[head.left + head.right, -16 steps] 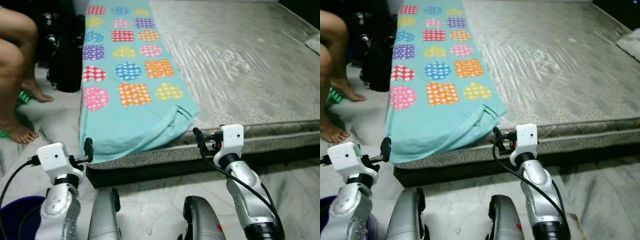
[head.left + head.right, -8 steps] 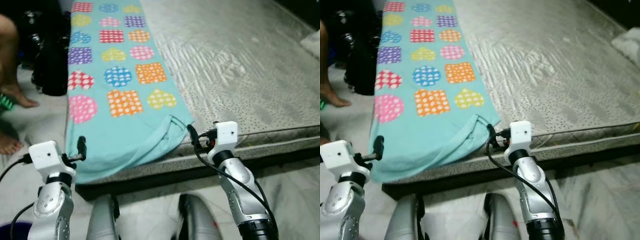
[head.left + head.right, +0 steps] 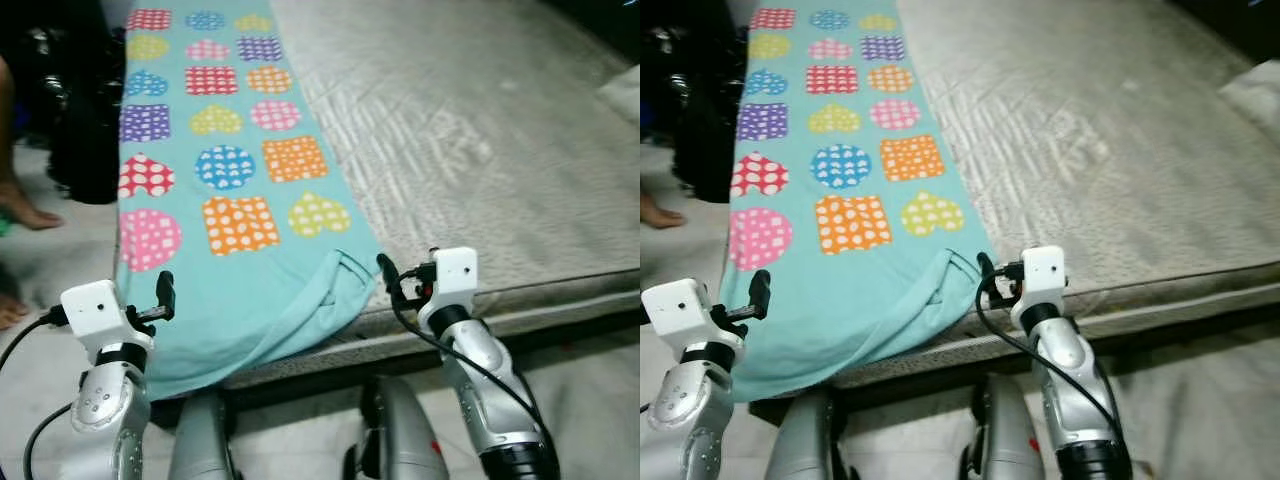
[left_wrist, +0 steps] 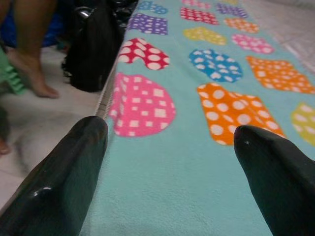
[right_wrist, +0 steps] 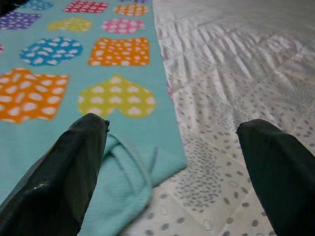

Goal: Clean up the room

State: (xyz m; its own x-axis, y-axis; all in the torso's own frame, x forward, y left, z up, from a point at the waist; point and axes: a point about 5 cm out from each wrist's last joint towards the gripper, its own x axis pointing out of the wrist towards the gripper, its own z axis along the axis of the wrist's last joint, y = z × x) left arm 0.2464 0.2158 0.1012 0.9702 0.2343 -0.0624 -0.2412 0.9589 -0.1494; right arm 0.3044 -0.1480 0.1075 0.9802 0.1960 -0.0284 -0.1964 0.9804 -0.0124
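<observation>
Blanket (image 3: 225,200) first: the teal fleece with dotted hearts and squares runs along the left side of the bare mattress (image 3: 480,130), and its near end hangs a bit over the near edge, with a folded-over corner on the right. We've got both arms up at that near edge. Our left gripper (image 4: 167,162) hovers over the near-left corner with its fingers spread wide and nothing between them; our right gripper (image 5: 172,162) is just as released, straddling the spot where the folded corner meets the mattress.

Looks like we're lining up to grab the two near corners. To do it well, we'd say drop each gripper low enough that one finger slides under the fleece, and pinch a decent bite so it doesn't slip. On the right, catch both layers of that fold. Also worth noting the person's foot (image 4: 34,73) and black bag (image 4: 96,44) on the floor to the left, so keep any pull toward us.
</observation>
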